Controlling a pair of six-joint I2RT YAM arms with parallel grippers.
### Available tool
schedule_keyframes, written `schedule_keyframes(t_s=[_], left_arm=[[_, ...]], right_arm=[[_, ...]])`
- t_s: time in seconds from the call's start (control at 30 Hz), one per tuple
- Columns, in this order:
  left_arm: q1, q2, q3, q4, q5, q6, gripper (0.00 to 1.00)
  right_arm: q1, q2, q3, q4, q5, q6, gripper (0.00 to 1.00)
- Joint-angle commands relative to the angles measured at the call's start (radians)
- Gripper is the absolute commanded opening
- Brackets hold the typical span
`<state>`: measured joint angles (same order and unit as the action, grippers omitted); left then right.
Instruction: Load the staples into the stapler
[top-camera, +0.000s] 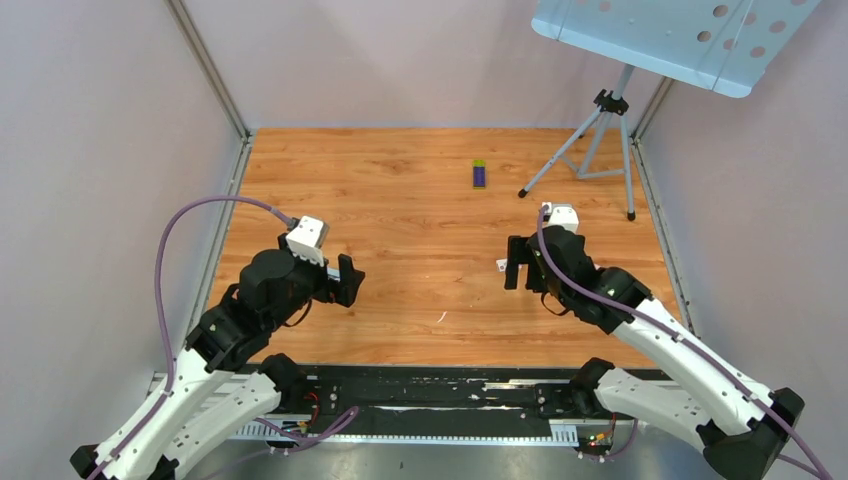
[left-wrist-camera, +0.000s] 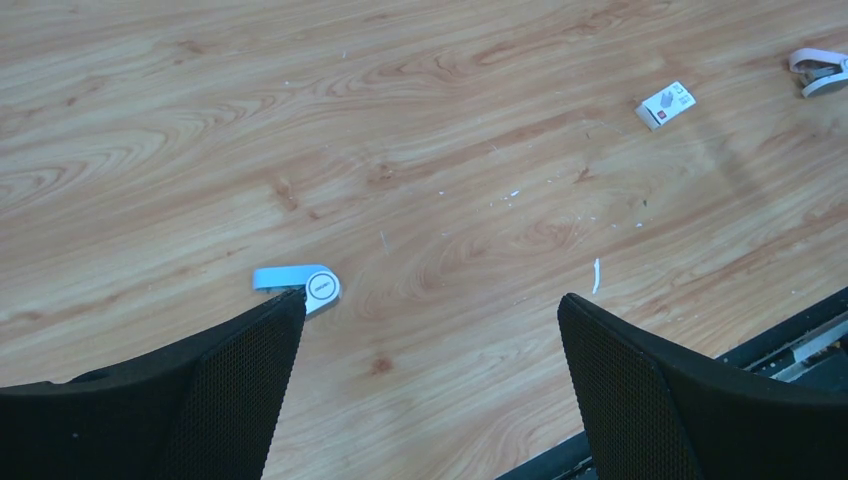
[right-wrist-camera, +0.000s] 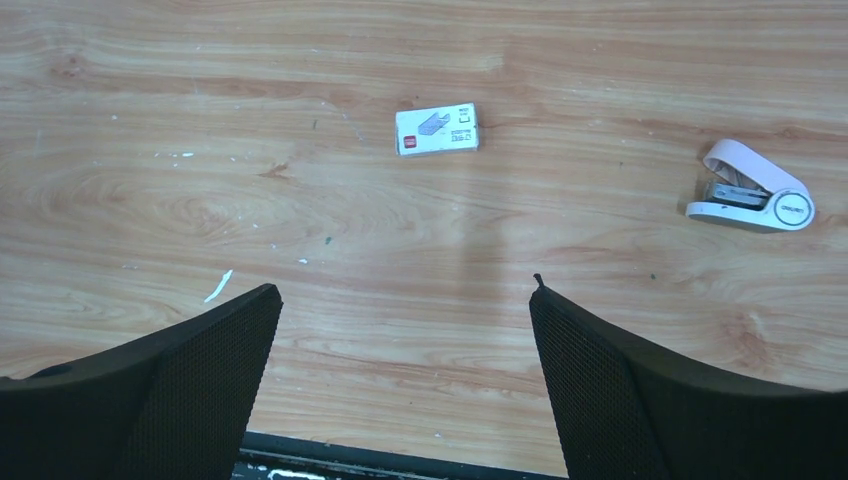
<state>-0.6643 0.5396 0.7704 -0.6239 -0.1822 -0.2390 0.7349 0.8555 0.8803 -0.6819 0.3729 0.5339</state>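
A small pink-and-white stapler (right-wrist-camera: 752, 195) lies on the wooden table, lid slightly raised, ahead and right of my right gripper (right-wrist-camera: 404, 288). It also shows far off in the left wrist view (left-wrist-camera: 820, 70). A second light-blue and white stapler (left-wrist-camera: 300, 285) lies well beyond my left gripper's left fingertip, partly hidden behind it. My left gripper (left-wrist-camera: 430, 297) is open and empty above bare wood. My right gripper is open and empty too. In the top view the left gripper (top-camera: 350, 280) and right gripper (top-camera: 512, 265) face each other. No grey staples block is in view.
A small white box with marks (right-wrist-camera: 437, 130) lies ahead of the right gripper and shows in the left wrist view (left-wrist-camera: 667, 105). A purple-and-green little box (top-camera: 480, 173) sits at the back. A tripod stand (top-camera: 600, 150) stands back right. A white paper scrap (top-camera: 440, 317) lies near the front.
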Motion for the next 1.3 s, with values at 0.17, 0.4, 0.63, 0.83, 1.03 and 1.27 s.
schedule_keyframes(t_s=[0.17,0.4,0.63,0.83,1.03,1.27], left_arm=[[-0.005,-0.016,0.006,0.002,0.025,0.014,1.0],[-0.005,-0.031,0.0,0.004,0.037,0.016,1.0],[-0.004,-0.039,-0.002,0.01,0.06,0.023,1.0],[-0.005,-0.047,-0.005,0.015,0.075,0.025,1.0],[-0.005,-0.051,-0.006,0.017,0.079,0.025,1.0],[-0.004,-0.056,-0.006,0.018,0.074,0.026,1.0]], right_arm=[[0.01,0.08,-0.007,-0.031,0.253,0.046,1.0],[-0.142,0.259,0.03,-0.014,0.249,0.038,1.0],[-0.407,0.349,0.03,0.063,0.105,-0.033,1.0],[-0.628,0.412,0.03,0.076,0.011,0.004,1.0],[-0.79,0.457,0.049,0.091,-0.058,0.058,0.96],[-0.959,0.542,0.059,0.1,-0.157,0.14,1.0]])
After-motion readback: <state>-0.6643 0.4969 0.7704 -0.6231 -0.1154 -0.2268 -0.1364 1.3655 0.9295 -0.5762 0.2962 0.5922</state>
